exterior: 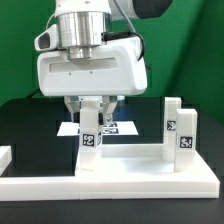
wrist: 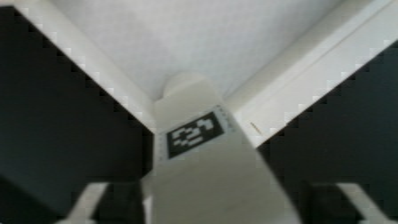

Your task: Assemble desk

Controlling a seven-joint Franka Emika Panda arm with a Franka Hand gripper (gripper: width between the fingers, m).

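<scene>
The claw (exterior: 91, 112) hangs directly above an upright desk leg (exterior: 90, 145), and that leg's long axis runs vertically, in line with the claw's approach. The fingers (exterior: 81, 108) bracket the leg's upper end and are closing on it; the wrist view shows the leg (wrist: 199, 150) rising centrally between the two finger edges. The leg is a short white square post bearing a black-and-white tag on its face. Its foot stands at the desk top (exterior: 130, 165), a flat white slab lying low on the black tabletop (exterior: 25, 125). A second leg (exterior: 180, 132) stands upright toward the exterior view's right, well apart. Whether the bracketed leg is fully seated cannot be determined.
</scene>
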